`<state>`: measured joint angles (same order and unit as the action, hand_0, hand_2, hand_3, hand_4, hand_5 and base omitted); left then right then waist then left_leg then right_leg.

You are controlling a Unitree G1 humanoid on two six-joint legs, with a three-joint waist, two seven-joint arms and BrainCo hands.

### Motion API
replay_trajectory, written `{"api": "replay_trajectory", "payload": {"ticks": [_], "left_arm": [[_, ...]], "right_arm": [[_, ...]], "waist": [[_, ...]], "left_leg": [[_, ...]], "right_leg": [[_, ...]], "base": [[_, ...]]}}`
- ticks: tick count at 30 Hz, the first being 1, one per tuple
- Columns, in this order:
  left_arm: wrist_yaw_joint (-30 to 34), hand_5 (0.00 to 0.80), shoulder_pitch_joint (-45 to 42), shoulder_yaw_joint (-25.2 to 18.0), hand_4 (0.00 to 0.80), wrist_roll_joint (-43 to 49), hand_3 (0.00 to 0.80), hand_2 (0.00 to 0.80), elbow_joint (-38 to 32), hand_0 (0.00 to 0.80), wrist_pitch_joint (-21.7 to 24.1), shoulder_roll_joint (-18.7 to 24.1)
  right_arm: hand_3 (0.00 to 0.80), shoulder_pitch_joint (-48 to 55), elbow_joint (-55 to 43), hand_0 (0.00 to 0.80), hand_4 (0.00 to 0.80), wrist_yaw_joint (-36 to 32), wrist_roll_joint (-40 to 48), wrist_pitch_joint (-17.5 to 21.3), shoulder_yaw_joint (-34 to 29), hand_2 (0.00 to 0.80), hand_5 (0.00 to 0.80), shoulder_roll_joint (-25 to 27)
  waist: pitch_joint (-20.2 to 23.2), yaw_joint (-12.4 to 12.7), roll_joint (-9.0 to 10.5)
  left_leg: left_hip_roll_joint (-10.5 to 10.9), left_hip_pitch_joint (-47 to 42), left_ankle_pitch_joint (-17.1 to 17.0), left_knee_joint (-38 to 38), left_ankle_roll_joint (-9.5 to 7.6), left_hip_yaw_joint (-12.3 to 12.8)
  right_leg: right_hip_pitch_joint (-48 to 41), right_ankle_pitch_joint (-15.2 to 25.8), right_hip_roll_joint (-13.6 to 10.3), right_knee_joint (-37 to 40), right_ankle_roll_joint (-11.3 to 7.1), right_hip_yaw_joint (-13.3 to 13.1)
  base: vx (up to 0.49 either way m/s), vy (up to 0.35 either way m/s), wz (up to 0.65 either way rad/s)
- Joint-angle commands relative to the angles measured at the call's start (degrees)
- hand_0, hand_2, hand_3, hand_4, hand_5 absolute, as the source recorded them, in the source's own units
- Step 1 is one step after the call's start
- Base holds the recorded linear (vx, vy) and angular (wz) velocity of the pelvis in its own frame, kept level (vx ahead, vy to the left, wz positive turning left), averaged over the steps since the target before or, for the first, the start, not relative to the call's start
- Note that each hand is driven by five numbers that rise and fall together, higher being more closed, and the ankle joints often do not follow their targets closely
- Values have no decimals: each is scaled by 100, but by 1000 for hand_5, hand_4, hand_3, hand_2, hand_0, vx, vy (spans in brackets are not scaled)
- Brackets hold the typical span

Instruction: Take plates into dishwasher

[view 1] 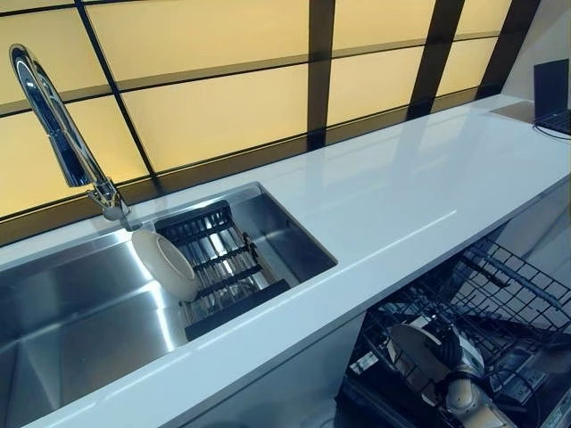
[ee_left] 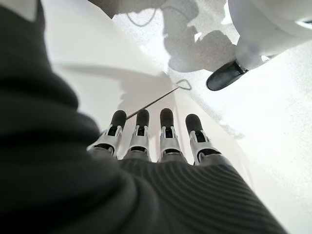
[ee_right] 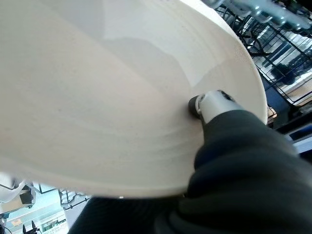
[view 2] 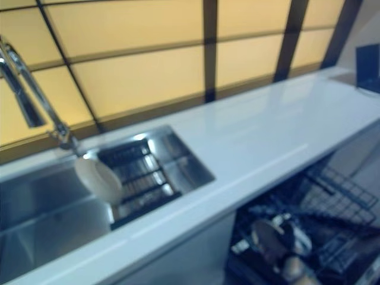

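One plate [ee_right: 122,112] was pinched in the right hand [view 1: 455,370], low over the dishwasher rack [view 1: 500,303] at the near right.
It probably needed tilting on edge and easing between free tines, clear of the counter [view 1: 384,196] lip above. Another plate [view 1: 165,265] leaned in the sink [view 1: 71,312] by the faucet [view 1: 53,125]. The left hand [ee_left: 156,141] hung relaxed, holding nothing.

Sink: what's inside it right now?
In the sink, one cream plate stands on edge against a black slatted rack. The plate hides the rack's left end; the basin's near-left part lies out of view.
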<state>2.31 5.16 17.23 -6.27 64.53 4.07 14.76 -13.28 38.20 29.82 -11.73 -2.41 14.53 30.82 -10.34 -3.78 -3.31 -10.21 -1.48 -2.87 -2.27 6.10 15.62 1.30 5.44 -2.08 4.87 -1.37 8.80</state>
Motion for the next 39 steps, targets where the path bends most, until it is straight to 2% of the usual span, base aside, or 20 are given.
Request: {"api": "replay_trajectory", "payload": {"ticks": [1,8,18,24,34,35,36,39], "left_arm": [[-79,0,247,51,0,149,0,0,207,0,59,-6],[-97,0,306,120,0,158,0,0,205,0,30,-26],[-2,0,339,156,0,250,0,0,285,0,13,102],[60,0,313,190,0,295,0,0,261,0,-13,166],[122,0,265,182,0,329,0,0,233,0,3,232],[130,0,259,181,0,328,0,0,232,0,8,236],[131,0,255,181,0,328,0,0,231,0,11,237],[126,0,241,172,0,310,0,0,208,0,-6,235]], "right_arm": [[800,211,-450,800,800,-208,226,237,521,800,800,-674],[800,160,-298,800,800,-294,455,292,428,800,800,-628],[800,-427,304,800,800,-692,708,105,93,800,800,-248],[800,-662,558,800,800,-825,851,129,-101,800,800,-68],[791,-761,599,791,791,-891,824,156,-256,791,791,76],[53,-765,591,53,53,-909,817,143,-261,53,53,91],[0,-761,587,0,0,-914,810,143,-262,0,0,95],[0,-726,485,0,0,-942,590,114,-256,0,0,164]], "waist": [[32,-60,231],[40,-41,242],[60,93,232],[72,167,225],[81,200,238],[83,201,240],[85,201,241],[98,191,256]], "left_leg": [[48,593,-608,-189,24,-16],[31,568,-607,-181,28,-3],[27,527,-607,-173,39,-62],[41,517,-618,-166,35,-117],[52,506,-627,-169,31,-148],[49,503,-629,-170,32,-146],[48,502,-629,-170,32,-145],[44,491,-627,-168,32,-134]], "right_leg": [[-82,-455,-26,-268,7,1],[-132,-452,-24,-243,17,24],[-219,-441,-19,-208,27,124],[-270,-431,-13,-201,32,158],[-319,-421,0,-178,25,159],[-328,-422,1,-174,26,160],[-332,-422,1,-173,26,160],[-351,-425,8,-164,28,154]], "base": [[0,0,0],[0,0,0],[6,-21,1],[0,0,0],[0,0,0],[0,0,0],[0,0,0],[0,0,0]]}}
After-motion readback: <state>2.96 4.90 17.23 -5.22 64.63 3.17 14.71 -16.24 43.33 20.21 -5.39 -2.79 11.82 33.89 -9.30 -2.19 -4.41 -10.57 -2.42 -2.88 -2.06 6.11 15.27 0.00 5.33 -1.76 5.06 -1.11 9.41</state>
